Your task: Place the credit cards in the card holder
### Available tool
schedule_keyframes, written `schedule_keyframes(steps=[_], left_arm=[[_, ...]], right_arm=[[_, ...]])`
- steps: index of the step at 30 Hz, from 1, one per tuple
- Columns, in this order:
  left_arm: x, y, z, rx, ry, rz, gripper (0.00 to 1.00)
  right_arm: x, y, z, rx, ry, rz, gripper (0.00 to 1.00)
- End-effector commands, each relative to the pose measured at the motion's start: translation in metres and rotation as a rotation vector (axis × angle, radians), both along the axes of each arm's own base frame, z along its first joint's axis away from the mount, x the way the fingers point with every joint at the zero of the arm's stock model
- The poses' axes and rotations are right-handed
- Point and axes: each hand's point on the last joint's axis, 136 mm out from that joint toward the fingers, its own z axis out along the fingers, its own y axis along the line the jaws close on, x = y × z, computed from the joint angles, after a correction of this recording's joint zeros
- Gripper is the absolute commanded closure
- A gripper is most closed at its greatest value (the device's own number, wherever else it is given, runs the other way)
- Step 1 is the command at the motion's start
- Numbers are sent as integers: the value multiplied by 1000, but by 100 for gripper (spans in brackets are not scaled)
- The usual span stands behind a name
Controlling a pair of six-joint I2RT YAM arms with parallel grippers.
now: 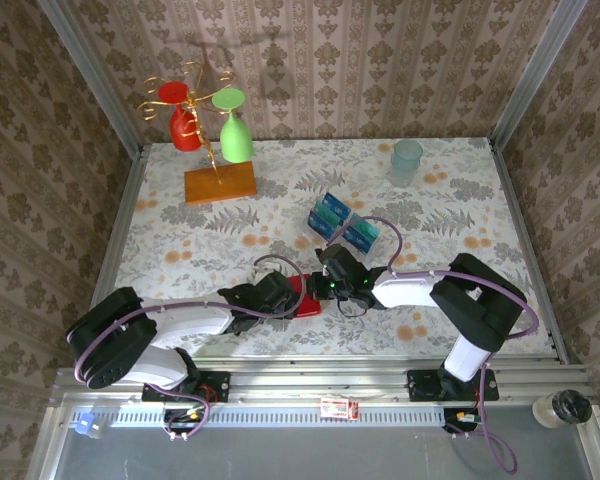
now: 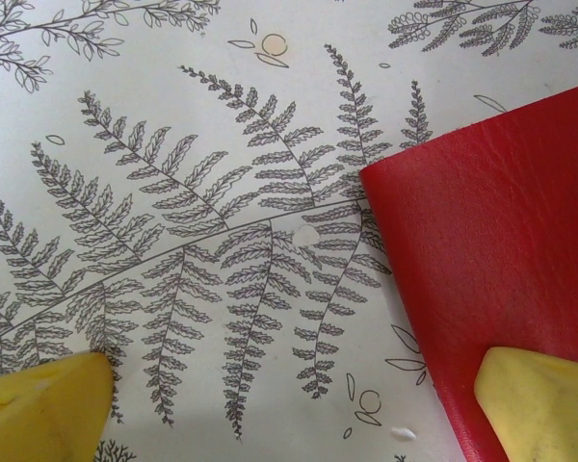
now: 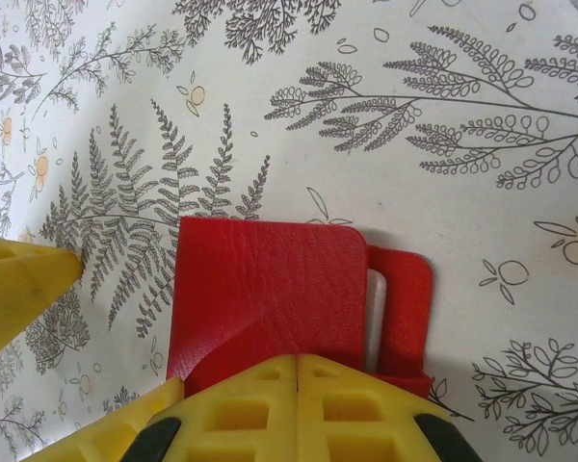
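Red card holder point(image 1: 305, 297) lies on the surface point(image 1: 460, 200), low centre of the top view, between both hands. Left hand point(image 2: 289, 399) is spread wide, one finger point(image 2: 544, 404) over the holder. Right hand point(image 3: 299, 375) is pinched tight on the holder's near flap. Credit cards point(image 1: 342, 222) sit up-right of it, apart.

My top camera looks down from behind over the whole table point(image 1: 480, 200); both wrist cameras hover close, sharing the red wallet point(image 2: 501, 250).
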Motion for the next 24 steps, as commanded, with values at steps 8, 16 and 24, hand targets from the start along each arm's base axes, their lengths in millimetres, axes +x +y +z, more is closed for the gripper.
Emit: schedule_keyframes(steps=[8,16,24], left_arm=[[-33,-6,-29,11,155,-85,0],[-33,-6,-28,11,153,-86,0],[-33,-7,-27,10,152,-85,0]], right_arm=[[-41,-20,-52,-180,45,62,100],[-67,-38,-84,-262,81,73,100],[-90,-55,-105,-309,87,84,100]])
